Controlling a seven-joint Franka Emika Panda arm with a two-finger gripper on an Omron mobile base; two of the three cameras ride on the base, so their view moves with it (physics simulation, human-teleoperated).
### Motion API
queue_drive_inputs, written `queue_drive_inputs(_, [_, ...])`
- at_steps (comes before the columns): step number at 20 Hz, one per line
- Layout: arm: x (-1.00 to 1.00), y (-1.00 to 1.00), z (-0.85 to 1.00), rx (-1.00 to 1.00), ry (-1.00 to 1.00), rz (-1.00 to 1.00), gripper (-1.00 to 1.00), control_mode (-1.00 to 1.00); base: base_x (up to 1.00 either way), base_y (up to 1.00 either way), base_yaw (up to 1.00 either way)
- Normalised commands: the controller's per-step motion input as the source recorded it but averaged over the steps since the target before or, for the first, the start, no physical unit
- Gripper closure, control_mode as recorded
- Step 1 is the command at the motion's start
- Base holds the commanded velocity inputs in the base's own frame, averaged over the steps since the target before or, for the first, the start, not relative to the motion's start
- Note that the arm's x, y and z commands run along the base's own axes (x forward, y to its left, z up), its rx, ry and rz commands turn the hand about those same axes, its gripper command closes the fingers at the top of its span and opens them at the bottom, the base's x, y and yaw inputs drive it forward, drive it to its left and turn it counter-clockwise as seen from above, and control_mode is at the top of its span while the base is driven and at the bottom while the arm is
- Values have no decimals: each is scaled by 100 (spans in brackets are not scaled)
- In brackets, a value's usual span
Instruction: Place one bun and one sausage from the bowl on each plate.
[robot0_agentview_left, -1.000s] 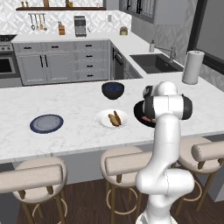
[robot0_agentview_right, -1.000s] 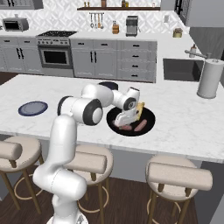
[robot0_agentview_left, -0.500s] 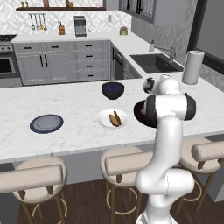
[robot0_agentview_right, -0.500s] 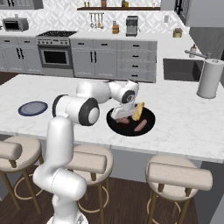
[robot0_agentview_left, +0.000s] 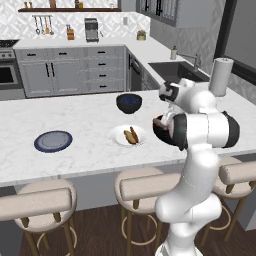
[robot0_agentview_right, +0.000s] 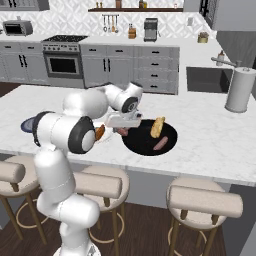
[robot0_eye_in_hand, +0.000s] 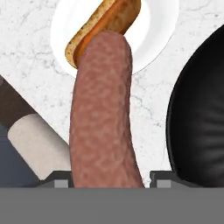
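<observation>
My gripper (robot0_eye_in_hand: 107, 181) is shut on a reddish-brown sausage (robot0_eye_in_hand: 103, 113), which hangs just above the counter between the black bowl (robot0_eye_in_hand: 197, 118) and the white plate (robot0_eye_in_hand: 157, 35). On that plate lies a bun (robot0_eye_in_hand: 105, 26). From the right base view the gripper (robot0_agentview_right: 122, 131) hovers at the left rim of the black bowl (robot0_agentview_right: 142, 142), which holds another bun (robot0_agentview_right: 158, 127) and a sausage (robot0_agentview_right: 160, 145). The dark blue-grey plate (robot0_agentview_left: 53, 141) lies bare further left. The white plate (robot0_agentview_left: 120, 137) with its bun (robot0_agentview_left: 131, 135) sits left of the gripper (robot0_agentview_left: 166, 119).
A smaller dark blue bowl (robot0_agentview_left: 129, 102) stands behind the white plate. A paper towel roll (robot0_agentview_right: 239, 89) stands at the counter's right end, near the sink (robot0_agentview_right: 207, 79). Bar stools (robot0_agentview_right: 202, 200) line the counter's near edge.
The gripper has carried the sausage left, from over the black bowl to its left rim beside the white plate.
</observation>
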Motion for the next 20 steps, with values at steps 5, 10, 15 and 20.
queue_drive_inputs(5, [4, 99, 9, -1, -9, -12, 100, -100, 0, 0, 0])
queue_drive_inputs(10, [69, 59, 1, 0, -2, 0, 100, -100, 0, 0, 0])
queue_drive_inputs(15, [70, 2, 5, -2, 0, -30, 100, -100, 0, 0, 0])
queue_drive_inputs(20, [40, 0, -4, -6, 0, -37, 100, -100, 0, 0, 0])
